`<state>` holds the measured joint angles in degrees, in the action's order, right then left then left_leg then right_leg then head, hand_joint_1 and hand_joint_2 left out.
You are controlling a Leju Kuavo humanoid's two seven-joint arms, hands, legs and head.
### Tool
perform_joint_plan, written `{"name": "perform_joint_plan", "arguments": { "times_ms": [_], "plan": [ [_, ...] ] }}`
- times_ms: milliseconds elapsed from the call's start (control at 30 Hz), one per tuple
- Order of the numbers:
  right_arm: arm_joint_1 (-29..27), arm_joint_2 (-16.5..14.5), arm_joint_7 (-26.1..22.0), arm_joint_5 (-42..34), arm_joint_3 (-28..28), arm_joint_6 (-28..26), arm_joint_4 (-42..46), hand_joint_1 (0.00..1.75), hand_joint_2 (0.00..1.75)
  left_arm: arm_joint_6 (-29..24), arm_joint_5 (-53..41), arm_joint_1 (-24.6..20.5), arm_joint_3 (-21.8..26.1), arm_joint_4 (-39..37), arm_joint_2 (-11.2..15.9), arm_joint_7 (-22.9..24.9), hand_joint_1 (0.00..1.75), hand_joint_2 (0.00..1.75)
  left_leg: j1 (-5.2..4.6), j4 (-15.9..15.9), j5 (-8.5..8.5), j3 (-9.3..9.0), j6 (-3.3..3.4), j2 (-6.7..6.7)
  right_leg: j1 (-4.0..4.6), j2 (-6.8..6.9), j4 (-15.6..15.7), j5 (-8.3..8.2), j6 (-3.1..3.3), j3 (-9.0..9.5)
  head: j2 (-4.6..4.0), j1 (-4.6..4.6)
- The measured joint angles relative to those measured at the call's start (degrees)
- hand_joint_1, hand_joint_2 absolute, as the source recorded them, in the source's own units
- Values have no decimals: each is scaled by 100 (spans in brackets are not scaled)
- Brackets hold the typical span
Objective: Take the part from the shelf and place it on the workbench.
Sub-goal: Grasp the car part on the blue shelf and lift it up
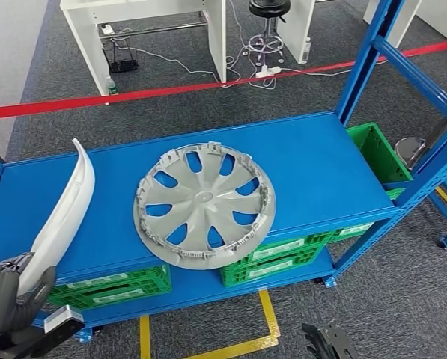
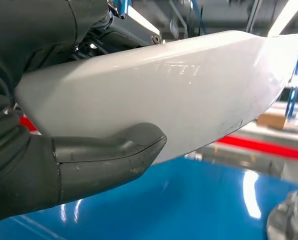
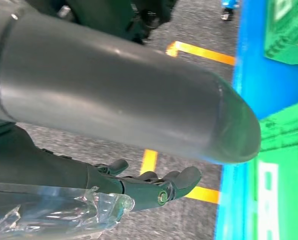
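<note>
A: Part first?

B: Long curved white plastic trim panel (image 1: 63, 217), glossy, tapering to a point at its far end. Lower end is in the left hand (image 1: 9, 299), dark-gloved, fingers wrapped round it. Panel rises from the hand and leans over the left end of the blue metal shelf deck (image 1: 323, 164). Can't tell if it's touching the deck or just above.

A: Left wrist cam agree?

B: Yes. Thick grey thumb (image 2: 109, 155) pressed along the panel's (image 2: 169, 95) lower edge, dark fingers on the other side. Blue deck (image 2: 184, 205) shows under the panel, w/ a gap visible there.

A: Right hand?

B: Right hand (image 3: 154, 187) hangs low over grey carpet (image 3: 177, 220) w/ yellow floor tape (image 3: 149, 160). Holds nothing, fingers spread apart, slightly curled. Crinkled clear plastic wrap (image 3: 64, 212) sits by the wrist.

A: What else on the shelf?

B: Round silver-grey plastic hubcap (image 1: 204, 202) w/ curved spokes, lying flat mid-deck, well apart from the panel. Green plastic crates (image 1: 266, 262) on the tier below, one more green crate (image 1: 379, 153) at the right end behind the blue upright.

A: Beyond?

B: Red barrier tape (image 1: 153, 93) stretched across behind the shelf, white desk (image 1: 153, 30), black stool (image 1: 269, 15), cables on the carpet.
</note>
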<state>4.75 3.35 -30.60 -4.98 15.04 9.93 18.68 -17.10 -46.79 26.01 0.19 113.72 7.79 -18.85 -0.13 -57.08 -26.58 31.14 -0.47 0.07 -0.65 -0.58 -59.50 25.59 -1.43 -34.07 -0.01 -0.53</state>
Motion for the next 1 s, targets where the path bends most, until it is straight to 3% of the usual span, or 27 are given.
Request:
{"name": "perform_joint_plan", "arguments": {
  "times_ms": [200,300,367,467,500,533,567,633,700,800,833,867,933,1000],
  "plan": [
    [-14,-112,-227,-139,-188,-32,164,0,0,-385,-367,453,-11,554,-39,-136,175,175,-37,-16,-19,14,62,0,-38,1,23,-12,-57,11,-2,1],
    [-61,-198,-319,-221,-357,-81,281,0,0,-497,-522,576,-19,758,-46,-141,175,175,-26,41,58,-4,131,22,-39,-10,64,-44,-127,12,0,3],
    [-93,-235,-361,-258,-469,-87,370,0,0,-544,-577,607,-30,863,-49,-141,175,175,20,130,135,-15,175,68,-23,-5,-127,135,-172,-86,-1,-25],
    [-143,-275,-407,-303,-627,-83,452,0,0,-590,-587,604,-61,915,-52,-142,175,175,44,158,159,1,193,154,-42,9,-1130,701,-228,-468,-1,-56],
    [-174,-283,-417,-313,-681,-83,471,0,0,-604,-586,600,-73,916,-54,-139,175,175,49,157,162,5,188,187,-51,13,-1371,780,-249,-539,-1,-55],
    [-211,-290,-424,-318,-734,-82,490,0,0,-616,-586,595,-84,916,-54,-132,175,175,59,155,166,7,180,220,-59,21,-1406,748,-269,-513,-1,-55],
    [-245,-294,-428,-319,-787,-81,509,0,0,-627,-588,587,-93,916,-55,-117,175,175,76,149,169,7,161,253,-71,46,-1211,617,-291,-374,-1,-54],
    [-281,-315,-435,-314,-869,-78,550,0,0,-641,-591,572,-109,918,-55,-83,175,175,106,115,164,13,88,324,-79,189,-441,320,-346,99,-2,-64],
    [-285,-353,-443,-308,-928,-77,588,0,0,-652,-592,559,-124,926,-55,-69,175,175,97,65,162,22,-4,389,-57,287,25,208,-292,362,-2,-70],
    [-307,-374,-447,-307,-998,-75,608,0,0,-672,-593,543,-149,937,-53,-69,175,175,95,32,183,33,-105,457,-47,180,27,189,-109,279,-1,-52],
    [-314,-374,-446,-307,-1009,-75,611,0,0,-676,-593,539,-159,939,-53,-69,175,175,106,-12,112,59,-135,410,-47,132,20,160,-54,236,-1,-42],
    [-316,-374,-446,-306,-1019,-75,618,0,0,-680,-592,537,-166,941,-52,-69,175,175,113,-152,-42,120,-157,327,-49,87,22,121,2,185,-1,-37],
    [-314,-378,-448,-299,-1040,-75,639,0,0,-688,-588,534,-178,943,-51,-69,175,175,109,-774,-538,355,-169,117,-37,-10,24,27,86,58,-1,-16],
    [-333,-387,-448,-275,-1083,-68,654,0,0,-697,-570,533,-187,944,-50,-67,175,175,91,-1444,-889,563,-136,47,-6,-118,23,-73,118,-82,-2,-10]
  ]
}}
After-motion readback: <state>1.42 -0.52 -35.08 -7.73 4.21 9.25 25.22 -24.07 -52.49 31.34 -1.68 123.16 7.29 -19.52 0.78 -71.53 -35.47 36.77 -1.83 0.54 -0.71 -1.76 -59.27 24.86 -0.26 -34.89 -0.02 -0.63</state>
